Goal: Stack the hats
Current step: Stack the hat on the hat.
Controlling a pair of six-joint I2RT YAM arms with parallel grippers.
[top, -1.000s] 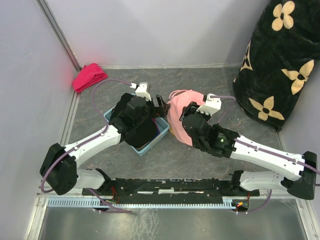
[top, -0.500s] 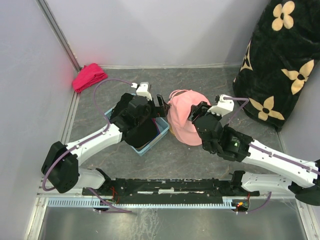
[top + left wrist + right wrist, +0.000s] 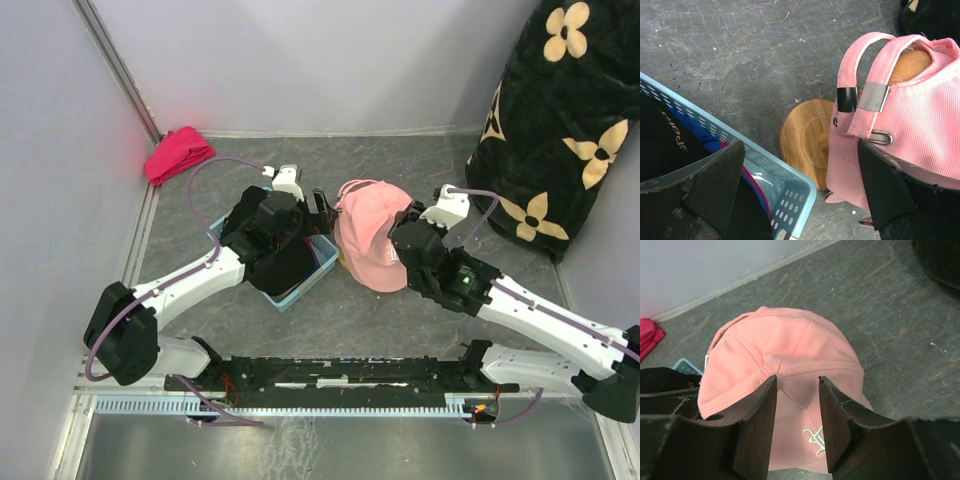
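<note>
Pink fabric crowns the scene: a pink cap sits on a round-topped wooden stand near the middle of the grey table, its brim toward the arms and its buckled back strap toward the far wall.

The right gripper hangs over the front of the crown, its two fingers partly apart with the cap's seam and embroidered logo showing in the gap. Whether the pads pinch the cloth or only straddle it cannot be told from these views.

The left gripper is spread wide and holds nothing. It is poised over the gap between the stand's disc base and the corner of a blue basket. The cap's rear strap lies just inside its right finger.

A black cap with pale embroidered lettering lies in the basket, which sits just left of the stand under the left arm.

A red-pink cloth rests in the far left corner, well apart from the arms. A black bag with cream flowers stands against the right wall.
</note>
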